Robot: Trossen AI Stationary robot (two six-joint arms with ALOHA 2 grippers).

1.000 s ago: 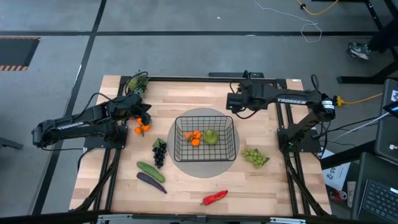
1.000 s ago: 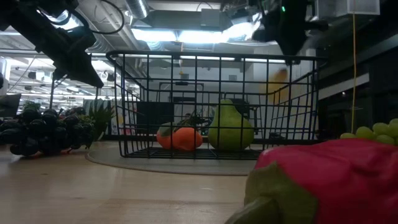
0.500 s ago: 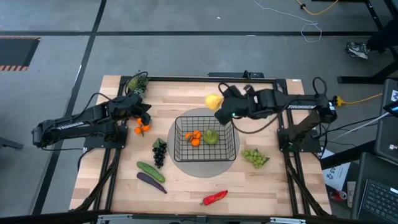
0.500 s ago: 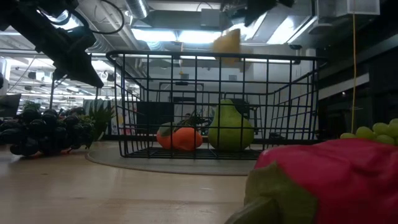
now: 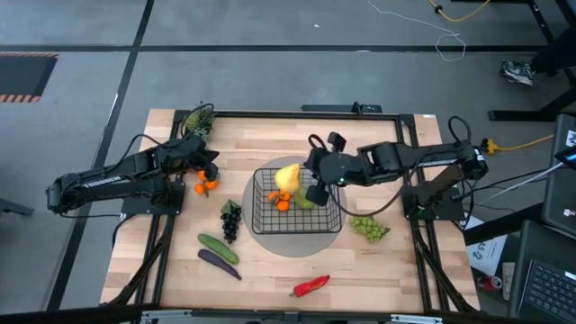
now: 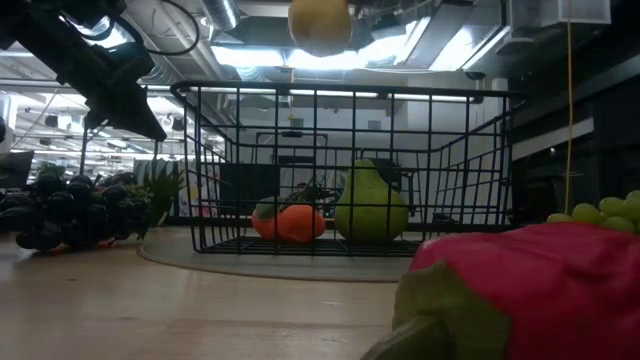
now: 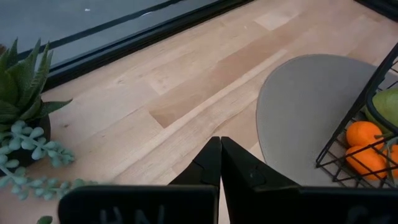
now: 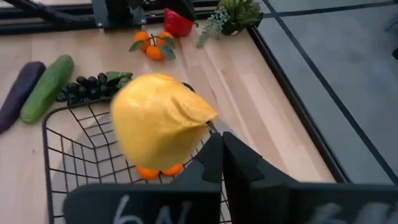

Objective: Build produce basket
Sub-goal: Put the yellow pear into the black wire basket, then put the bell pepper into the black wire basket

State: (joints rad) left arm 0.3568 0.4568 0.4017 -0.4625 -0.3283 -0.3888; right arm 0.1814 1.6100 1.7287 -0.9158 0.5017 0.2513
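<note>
The black wire basket (image 5: 340,203) stands on a round grey mat mid-table, with a green pear (image 6: 370,205) and oranges (image 6: 290,222) resting on its floor. A yellow pear (image 5: 287,176) hangs above the basket's far-left part, with my right gripper (image 5: 302,184) shut on it; in the low view the yellow pear is well above the rim. My left gripper (image 5: 214,170) waits shut with nothing in it at the table's far left, beside a cluster of three oranges (image 5: 206,186). My right gripper pinches the yellow pear's pointed end (image 8: 204,119) between its two fingertips. The fingers come from the table's right, slanting downward. The yellow pear's body sticks out beyond the fingertips, lifted clear above the basket and touching nothing else.
Dark grapes (image 5: 231,219), a cucumber (image 5: 218,247) and an eggplant (image 5: 219,263) lie left of the basket. Green grapes (image 5: 369,227) lie to its right, a red pepper (image 5: 311,285) near the front edge. A potted plant (image 5: 199,118) stands at the far-left corner.
My right gripper has carried the yellow pear from beyond the basket's far side toward the table's left and near edge, rising and rolling its wrist. The yellow pear now hangs over the basket; before, it was beyond the far rim.
</note>
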